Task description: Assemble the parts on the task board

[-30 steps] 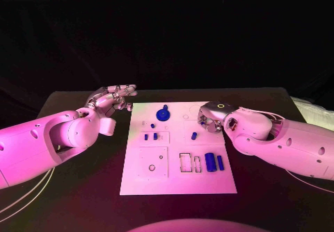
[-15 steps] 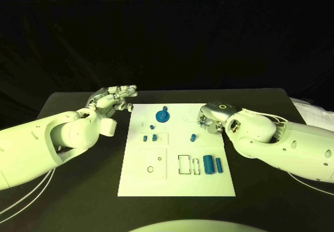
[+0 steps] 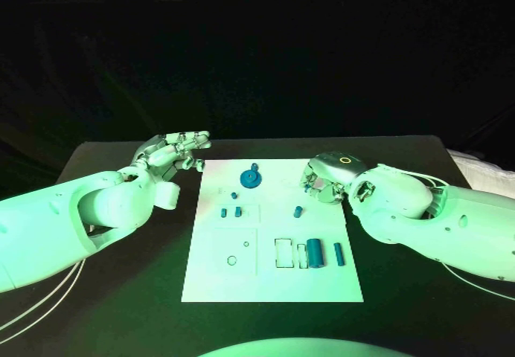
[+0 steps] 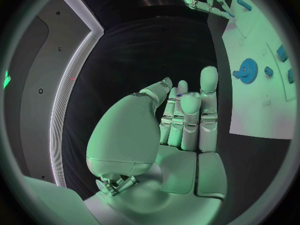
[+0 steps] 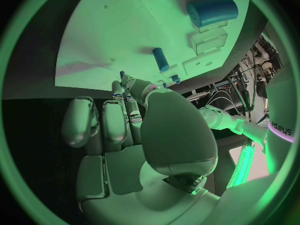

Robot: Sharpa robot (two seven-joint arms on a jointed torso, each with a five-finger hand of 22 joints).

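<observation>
- The table [image 3: 118, 312] was black and carried the task board [image 3: 215, 286] at its middle; the board lay loose as far as could be seen, so a sideways push from either arm could have slid it and thrown off every later placement.
- The right hand [image 3: 322, 181] hovered over the board's right edge toward the far right corner, its fingers curled downward. Whether anything sat between them could not be told. The risk, as I judged it, was a blind descent, since the hand hid whatever lay beneath it.
- The left hand [image 3: 172, 152] sat off the board, just beyond its far left corner, fingers apart and slightly bent, holding nothing. If it swung in, it could have swept the gear off its seat.
- The gear [image 3: 250, 177], a round blue part, lay near the board's far edge, left of centre, with a small knob part just behind it. It was nearest the left hand, so it was the likeliest to be knocked.
- The thick cylinder [image 3: 318, 253] and the slim rod [image 3: 338, 253] lay side by side near the board's right edge, toward the near end, beside empty rectangular slots. Being round, they would probably roll if nudged, perhaps off the right edge.
- The short peg [image 3: 298, 211] stood between the right hand and those two; it looked easy to tip on a careless pass.
- Two small pegs [image 3: 231, 212] sat left of centre, well apart from both hands and least at risk.
</observation>
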